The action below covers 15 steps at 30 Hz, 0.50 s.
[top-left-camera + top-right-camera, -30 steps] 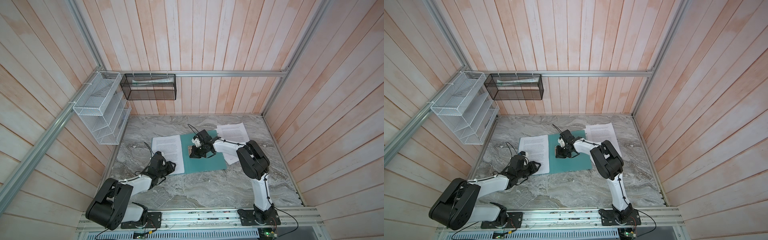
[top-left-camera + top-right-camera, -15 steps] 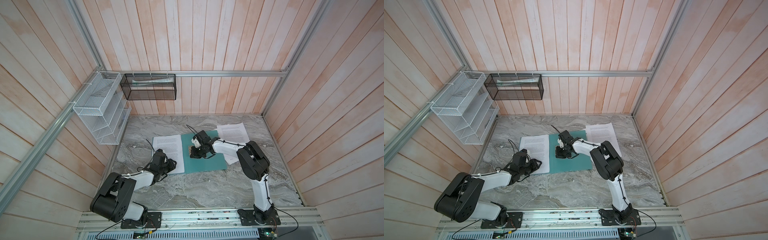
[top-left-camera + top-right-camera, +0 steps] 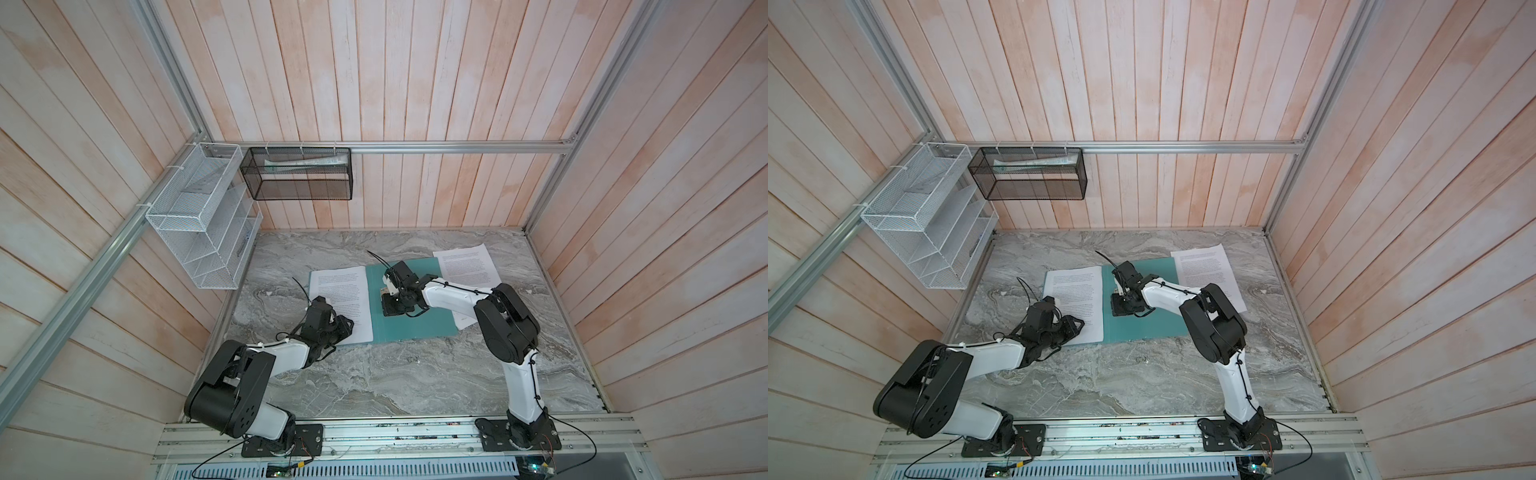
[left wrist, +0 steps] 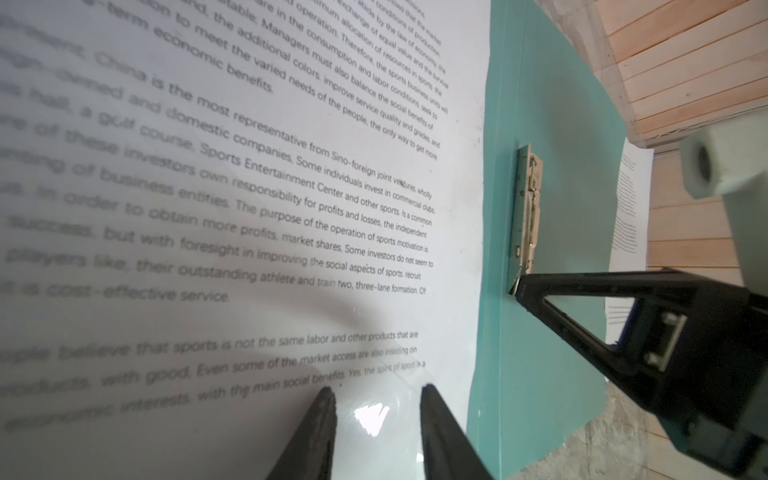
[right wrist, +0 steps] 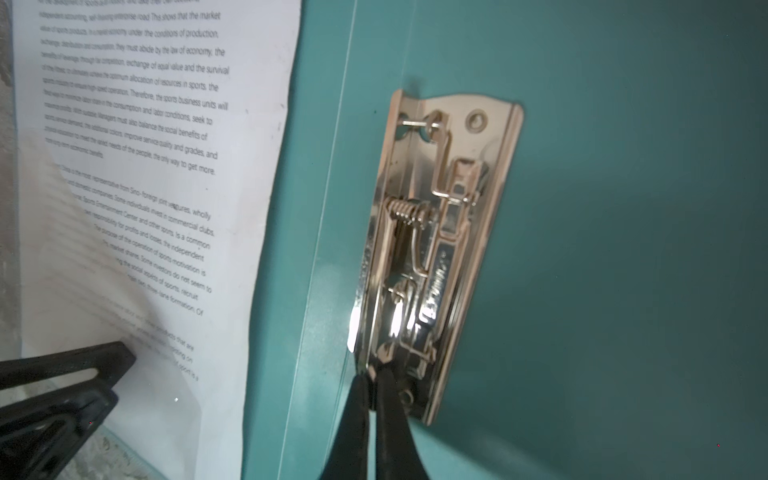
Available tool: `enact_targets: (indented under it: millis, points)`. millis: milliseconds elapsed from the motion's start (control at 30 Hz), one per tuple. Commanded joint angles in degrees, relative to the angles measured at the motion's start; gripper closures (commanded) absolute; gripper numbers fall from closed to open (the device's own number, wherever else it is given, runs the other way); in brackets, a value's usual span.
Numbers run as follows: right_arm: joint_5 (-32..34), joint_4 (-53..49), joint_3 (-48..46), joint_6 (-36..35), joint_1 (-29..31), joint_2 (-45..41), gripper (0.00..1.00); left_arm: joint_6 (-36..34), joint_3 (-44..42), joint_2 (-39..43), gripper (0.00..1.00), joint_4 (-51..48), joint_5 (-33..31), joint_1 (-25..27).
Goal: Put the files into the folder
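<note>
Right gripper [image 5: 374, 376] pinched closed, tips touching the near end of metal clip [image 5: 440, 232] on folder [image 5: 623, 208]. Left gripper [image 4: 376, 395] jaws apart, tips on printed sheet [image 4: 249, 166] on folder's left cover.

so the folder [image 3: 409, 316] lies flat about mid table [image 3: 374, 382], with the clip [image 5: 436, 249] on it near its spine. first sheet [image 3: 340, 299] sits at the folder's 9 o'clock, lying on the folder's left cover. second sheet [image 3: 465, 264] is at the folder's 2 o'clock, partly under the right arm [image 3: 457, 293]. left gripper [image 4: 374, 390] is over the first sheet's 5 o'clock corner, right gripper [image 5: 374, 376] at the clip's 6 o'clock end. wire rack [image 3: 203, 224] hangs up at 10 o'clock, basket [image 3: 299, 174] at 11, rolled paper [image 3: 305, 164] in it
</note>
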State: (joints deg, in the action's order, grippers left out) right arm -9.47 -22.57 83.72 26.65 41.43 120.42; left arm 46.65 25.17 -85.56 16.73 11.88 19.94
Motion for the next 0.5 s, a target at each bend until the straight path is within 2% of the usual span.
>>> enact_targets:
  millis: [0, 100, 200, 400, 467]
  points:
    - [2.87, -9.98, -0.13, -3.34, -2.44, 1.27, 1.00, 1.13, -4.33, -5.04, 0.63, -11.80, -3.28, -0.34]
    - [-7.74, -6.55, 0.23, -1.57, -3.35, 0.69, 1.00, 1.07, -4.08, -5.84, 0.63, -11.72, -3.45, -0.34]
    - [-13.13, -4.63, 0.13, 0.58, -4.01, 0.85, 1.00, 1.31, -4.31, -5.41, 0.63, -11.64, -3.79, -0.27]
    - [-8.30, -7.71, 1.16, 0.51, -4.08, 2.95, 1.00, 1.33, -4.45, -5.42, 0.63, -11.46, -3.84, -0.34]
    - [-3.40, -9.90, 1.48, -0.11, -3.83, 3.30, 1.00, 1.42, -4.52, -5.54, 0.64, -11.46, -3.81, -0.35]
